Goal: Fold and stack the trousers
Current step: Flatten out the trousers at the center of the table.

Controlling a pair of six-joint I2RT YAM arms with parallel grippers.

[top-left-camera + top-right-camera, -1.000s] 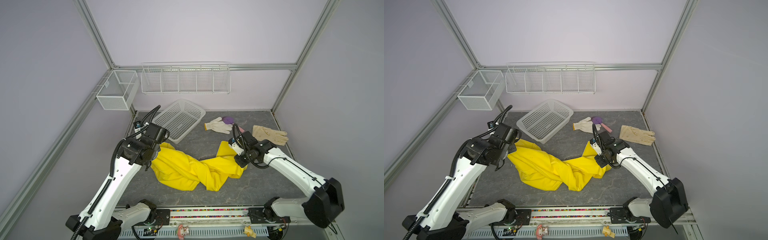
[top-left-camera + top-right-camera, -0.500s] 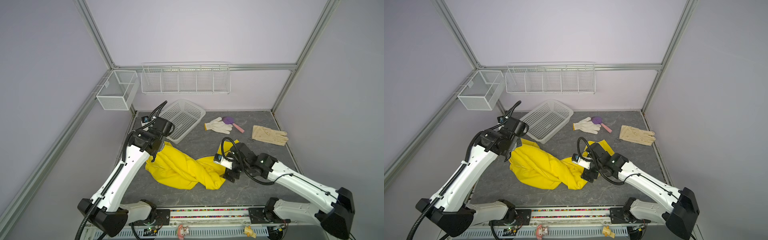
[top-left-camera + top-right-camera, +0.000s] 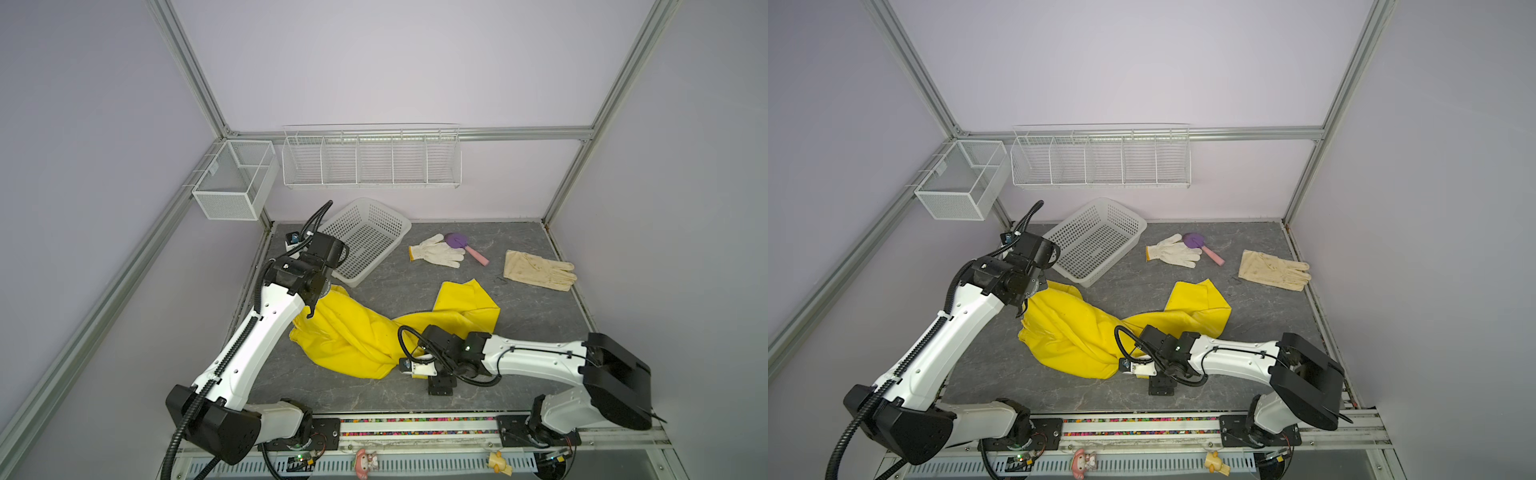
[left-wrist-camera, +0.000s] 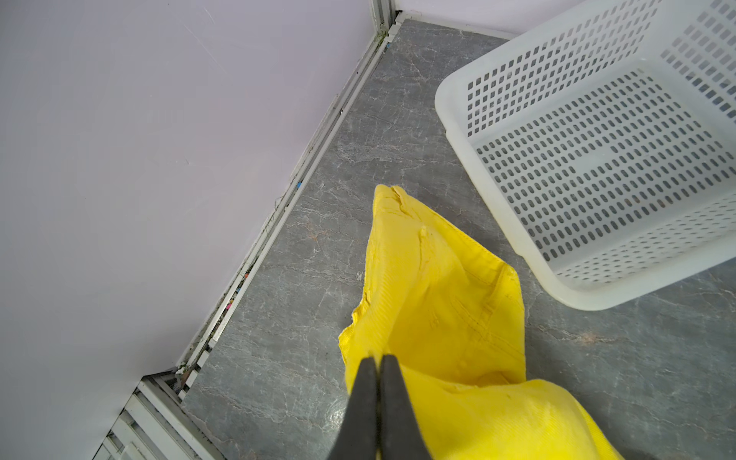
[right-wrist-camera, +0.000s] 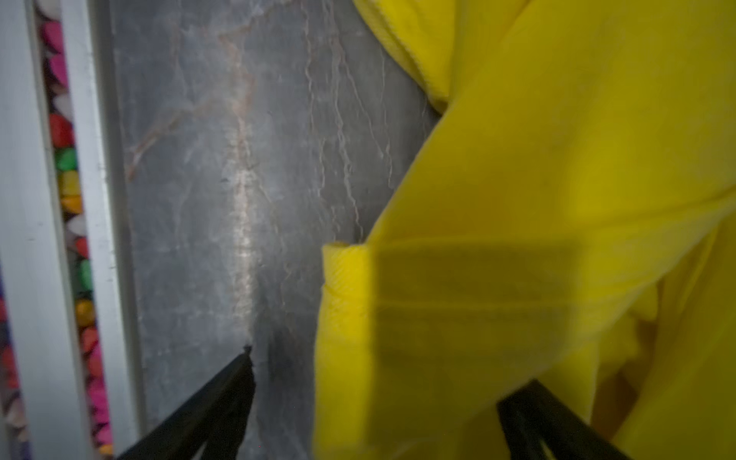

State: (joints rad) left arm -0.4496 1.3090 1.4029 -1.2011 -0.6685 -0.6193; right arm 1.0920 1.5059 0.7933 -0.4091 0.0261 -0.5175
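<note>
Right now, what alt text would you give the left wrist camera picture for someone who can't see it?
A shut black gripper pinches a bunched corner of bright yellow trousers over a grey marbled table. An empty white perforated basket sits close beside the cloth, and a pale lilac wall borders the table.
</note>
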